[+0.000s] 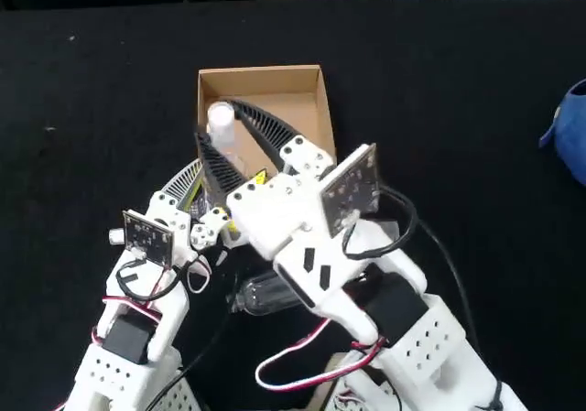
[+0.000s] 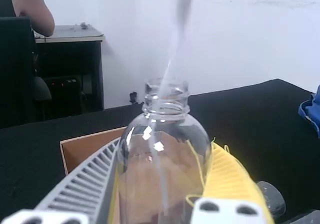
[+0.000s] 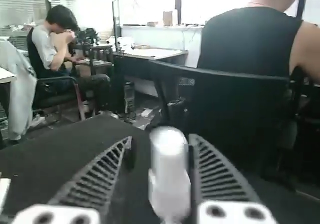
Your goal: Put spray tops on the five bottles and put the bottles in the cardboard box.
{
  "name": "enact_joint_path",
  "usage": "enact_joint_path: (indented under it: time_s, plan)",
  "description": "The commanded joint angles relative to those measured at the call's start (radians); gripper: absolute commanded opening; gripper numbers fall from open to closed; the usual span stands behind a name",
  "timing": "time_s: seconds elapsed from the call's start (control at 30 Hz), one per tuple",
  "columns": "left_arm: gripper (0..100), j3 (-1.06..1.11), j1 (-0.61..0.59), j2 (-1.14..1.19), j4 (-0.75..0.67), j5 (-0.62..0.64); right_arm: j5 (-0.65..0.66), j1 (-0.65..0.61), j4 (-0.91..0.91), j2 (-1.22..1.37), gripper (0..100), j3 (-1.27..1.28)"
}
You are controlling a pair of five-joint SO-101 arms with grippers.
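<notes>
My left gripper is shut on a clear bottle, held upright between one grey and one yellow finger, neck open. My right gripper is opening around a white spray top. In the high view the right gripper has the spray top directly above the bottle in the left gripper, over the near left part of the cardboard box. The top's thin tube hangs down into the bottle's neck. A second clear bottle lies on the table under the right arm.
The table is covered in black cloth. A blue object lies at the right edge. The box stands just behind the held bottle. People sit at desks in the room behind.
</notes>
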Motion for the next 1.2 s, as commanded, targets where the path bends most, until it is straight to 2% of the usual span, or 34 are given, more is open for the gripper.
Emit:
enact_joint_path:
  time_s: [0.0,0.27,0.43,0.6,0.7,0.83,1.07,1.17]
  plan:
    - [3,0.022,0.002,-0.011,-0.003,0.006,0.008,-0.02,0.005,-0.01,20.3,-0.039]
    - [3,0.022,0.002,-0.011,-0.003,0.005,0.011,0.012,0.06,-0.022,12.2,-0.163]
    - [3,0.022,0.002,-0.011,0.003,0.005,0.011,0.241,0.293,-0.094,3.8,-0.228]
    - [3,0.022,0.002,-0.011,0.005,0.005,0.011,0.534,0.427,-0.185,3.1,-0.096]
    - [3,0.022,0.004,-0.011,0.005,0.005,0.011,0.66,0.423,-0.254,3.1,0.047]
    - [3,0.022,0.002,-0.009,0.005,0.005,0.003,0.756,0.379,-0.348,3.2,0.263]
    - [3,0.022,-0.008,-0.005,0.012,0.003,0.009,0.801,0.121,-0.493,3.2,0.631]
    - [3,0.022,-0.074,-0.009,0.02,0.003,0.009,0.806,0.072,-0.536,3.2,0.733]
